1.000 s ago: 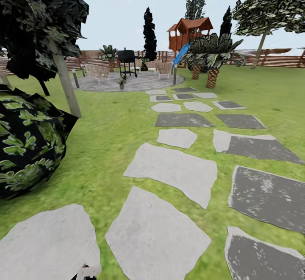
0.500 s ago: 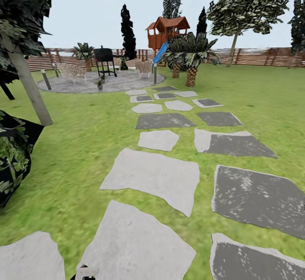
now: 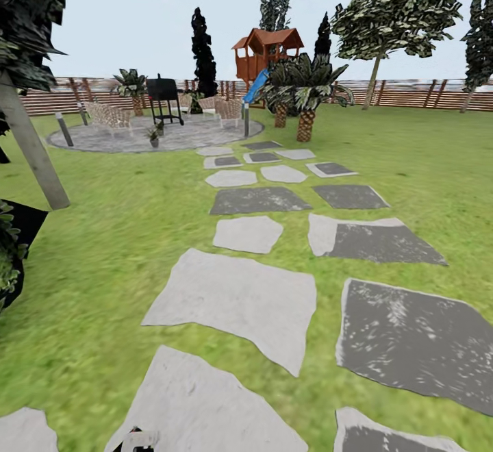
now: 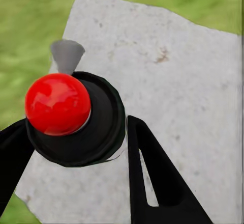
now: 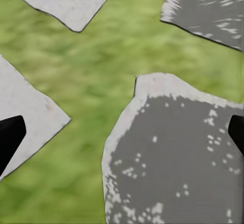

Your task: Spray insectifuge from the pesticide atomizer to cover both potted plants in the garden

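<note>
Since a second ago the whole head view has swung, so the dark leafy bush (image 3: 8, 253) now sits almost off the edge at 9 o'clock and the round mottled grey paving (image 3: 185, 134) lies at 11 o'clock. On that paving a small potted plant in a grey pot (image 3: 153, 136) stands before the black grill (image 3: 163, 92) and wicker seats (image 3: 109, 115), with scaly-trunked palms (image 3: 305, 92) at 1 o'clock and the brown slatted wooden fence (image 3: 404, 92) behind. Pale and dark stepping stones (image 3: 236, 298) run ahead between open green lawn (image 3: 103, 246); the left gripper (image 4: 76, 147) clasps a black-bodied, red-knobbed sprayer (image 4: 71, 114), the pesticide atomizer, while the right gripper (image 5: 122, 132) hangs with fingers spread wide over grass.
</note>
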